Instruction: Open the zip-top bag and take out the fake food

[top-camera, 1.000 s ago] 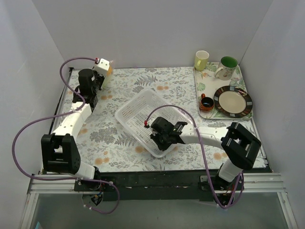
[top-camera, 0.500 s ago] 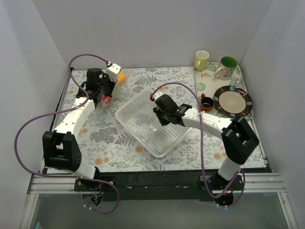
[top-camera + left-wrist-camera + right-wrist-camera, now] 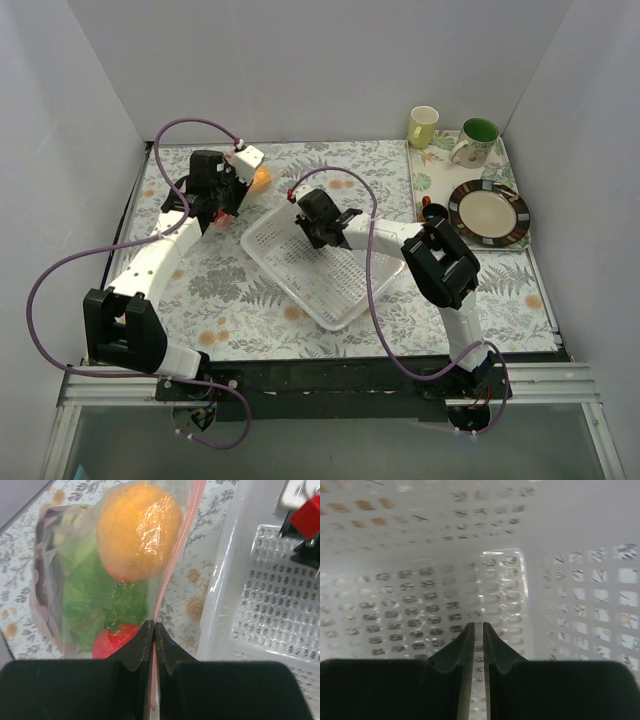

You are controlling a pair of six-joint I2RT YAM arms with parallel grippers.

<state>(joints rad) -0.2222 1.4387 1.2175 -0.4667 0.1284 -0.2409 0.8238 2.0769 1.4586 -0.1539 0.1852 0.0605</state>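
Left gripper (image 3: 152,628) clamped on pink zip strip (image 3: 173,555) of zip-top bag (image 3: 50,580) (fake food (image 3: 137,530) inside) just beside basket (image 3: 225,580) rim; right gripper (image 3: 481,630), fingers almost together, low inside basket.

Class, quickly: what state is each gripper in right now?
Left gripper: shut on the zip-top bag, at its pink strip.
Right gripper: shut, empty, pointing into the white basket.
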